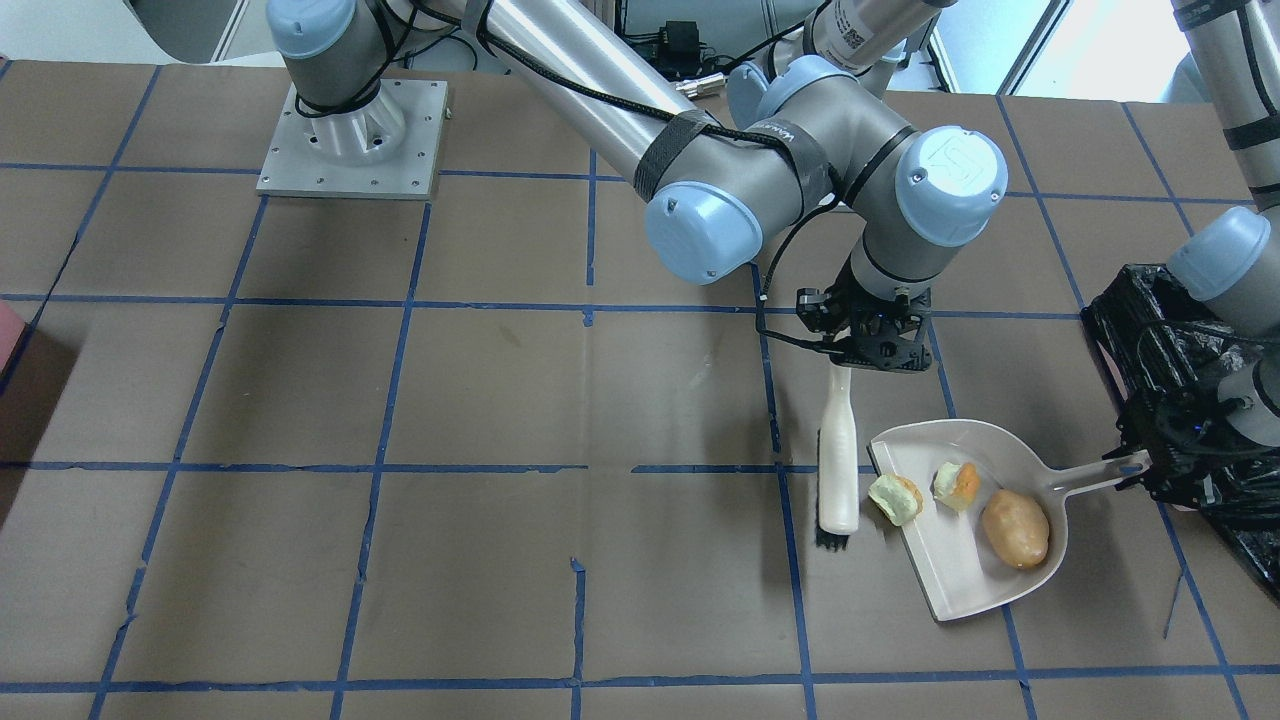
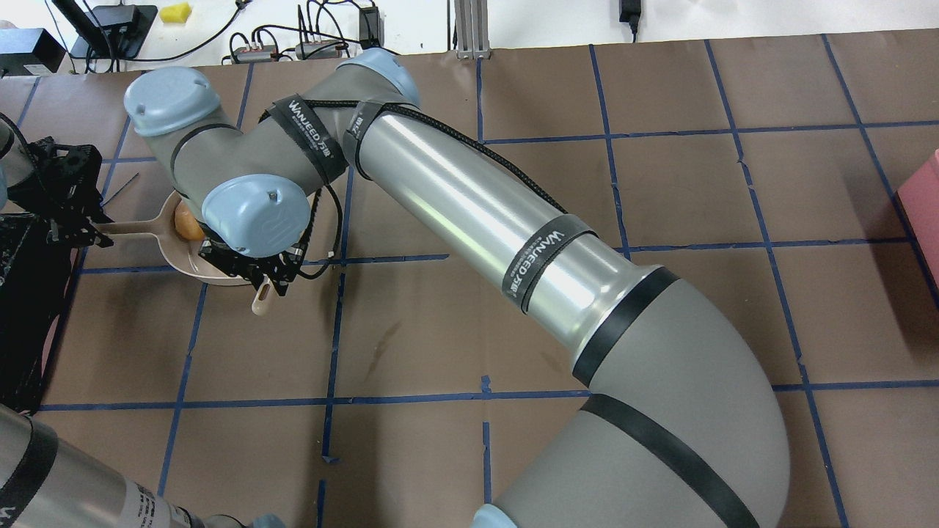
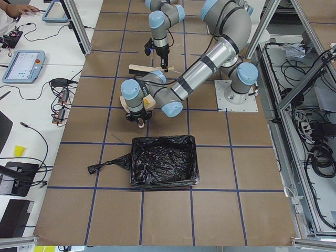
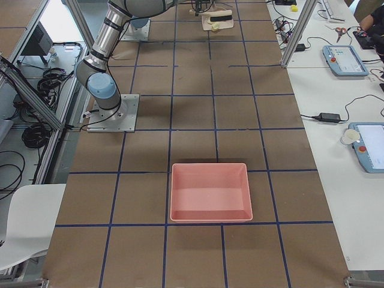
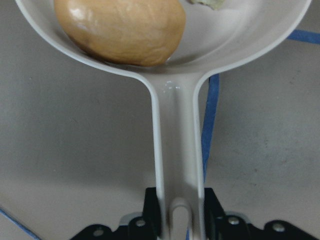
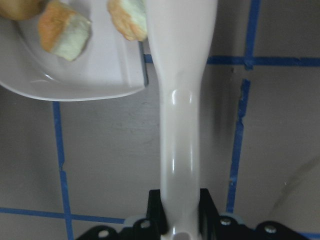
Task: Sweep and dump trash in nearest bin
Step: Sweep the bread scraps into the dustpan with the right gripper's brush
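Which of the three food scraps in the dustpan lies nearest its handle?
The brown oval lump; it sits by the handle, while the two smaller orange-and-pale chunks lie near the open lip of the dustpan.

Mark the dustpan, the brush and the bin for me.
dustpan (image 1: 950, 570): front-facing view, bare pan floor.
brush (image 1: 840, 450): front-facing view, white handle.
bin (image 3: 164, 160): exterior left view, black bag lining.

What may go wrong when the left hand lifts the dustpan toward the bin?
The yellowish chunk lies at the open lip of the dustpan; a small forward tilt may drop it. The round potato-like lump may roll. The left hand grips only the handle's end, so the pan could sag or twist.
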Action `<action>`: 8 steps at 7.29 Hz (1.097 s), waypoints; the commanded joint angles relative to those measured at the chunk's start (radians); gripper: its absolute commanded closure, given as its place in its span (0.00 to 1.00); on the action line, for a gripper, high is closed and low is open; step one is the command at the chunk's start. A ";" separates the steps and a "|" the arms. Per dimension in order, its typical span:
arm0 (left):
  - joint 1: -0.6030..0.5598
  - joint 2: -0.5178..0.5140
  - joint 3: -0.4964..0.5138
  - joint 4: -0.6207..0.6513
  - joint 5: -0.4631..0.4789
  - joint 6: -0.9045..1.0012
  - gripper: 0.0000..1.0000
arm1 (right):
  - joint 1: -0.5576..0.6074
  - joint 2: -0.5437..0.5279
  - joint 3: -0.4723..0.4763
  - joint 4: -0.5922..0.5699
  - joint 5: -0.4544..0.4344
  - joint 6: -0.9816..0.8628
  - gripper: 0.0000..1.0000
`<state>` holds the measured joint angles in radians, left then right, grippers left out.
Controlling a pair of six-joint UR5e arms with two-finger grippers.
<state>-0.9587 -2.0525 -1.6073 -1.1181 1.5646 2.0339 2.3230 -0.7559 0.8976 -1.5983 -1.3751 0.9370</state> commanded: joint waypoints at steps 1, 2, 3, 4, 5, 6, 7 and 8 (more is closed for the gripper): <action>0.000 0.000 0.000 0.000 0.000 -0.001 0.98 | 0.007 0.052 -0.001 0.015 0.069 0.106 0.94; 0.000 0.000 0.000 0.000 0.000 -0.001 0.98 | 0.007 0.090 -0.069 0.018 0.059 0.045 0.94; 0.000 0.002 0.000 0.000 0.000 -0.001 0.98 | 0.007 0.131 -0.122 0.015 0.056 -0.019 0.94; 0.000 0.002 0.000 -0.002 0.000 -0.001 0.98 | 0.010 0.179 -0.172 -0.032 0.056 -0.059 0.94; 0.000 0.002 0.000 0.000 0.000 -0.001 0.98 | 0.018 0.209 -0.208 -0.063 0.054 -0.129 0.94; 0.000 0.002 0.000 -0.002 0.000 -0.001 0.98 | 0.024 0.211 -0.216 -0.101 0.054 -0.211 0.93; 0.000 0.002 0.000 0.000 0.000 -0.001 0.98 | 0.025 0.208 -0.216 -0.144 0.053 -0.284 0.93; 0.000 0.003 -0.003 -0.002 -0.003 -0.003 0.98 | 0.026 0.205 -0.215 -0.164 0.051 -0.312 0.93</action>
<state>-0.9587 -2.0504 -1.6086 -1.1190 1.5639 2.0321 2.3469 -0.5498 0.6849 -1.7264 -1.3221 0.6838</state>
